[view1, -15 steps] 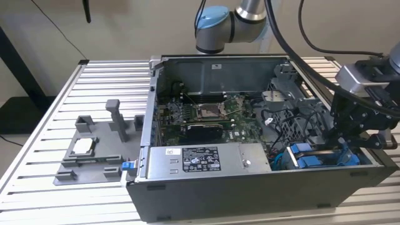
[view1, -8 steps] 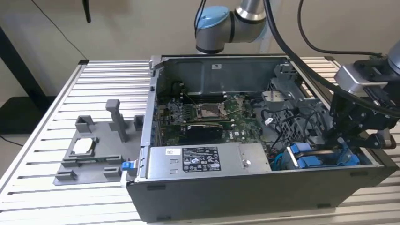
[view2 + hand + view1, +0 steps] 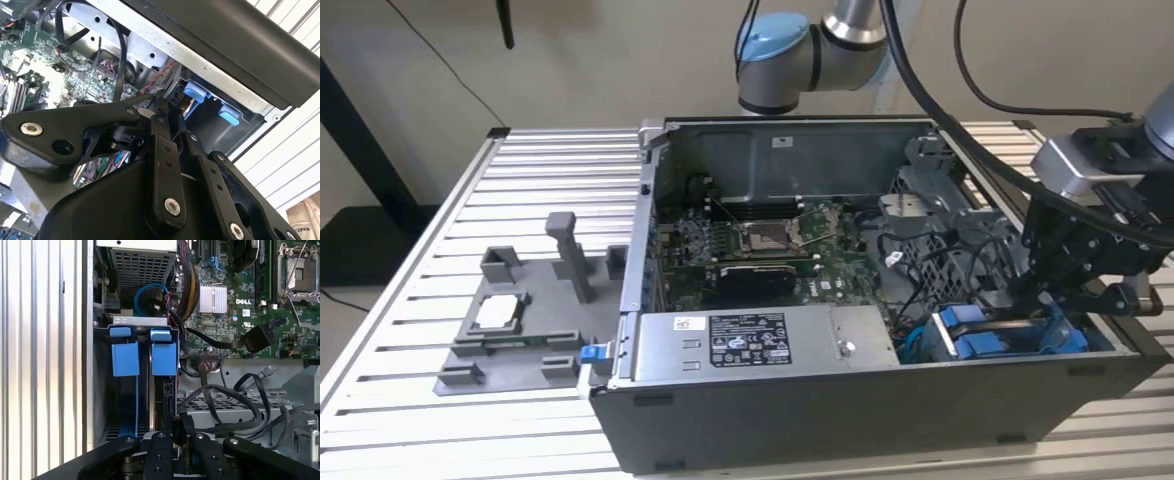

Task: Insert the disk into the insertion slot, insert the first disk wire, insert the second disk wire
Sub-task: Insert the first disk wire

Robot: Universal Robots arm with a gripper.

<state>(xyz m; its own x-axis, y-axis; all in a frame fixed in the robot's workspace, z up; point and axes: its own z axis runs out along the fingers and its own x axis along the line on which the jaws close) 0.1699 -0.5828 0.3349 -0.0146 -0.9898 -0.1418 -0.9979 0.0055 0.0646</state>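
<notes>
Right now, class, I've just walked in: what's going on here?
A robot arm's gripper hangs inside the open computer case, at the insertion slot with blue tabs, in the case's corner on the exterior view's right. Loose black cables lie beside it.

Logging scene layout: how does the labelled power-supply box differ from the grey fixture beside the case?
The power-supply box sits inside the computer case; the grey fixture lies outside it on the slatted table, toward the exterior view's left. The box is a plain block bearing a white label; the fixture is a flat plate with upright posts. Both are grey.
</notes>
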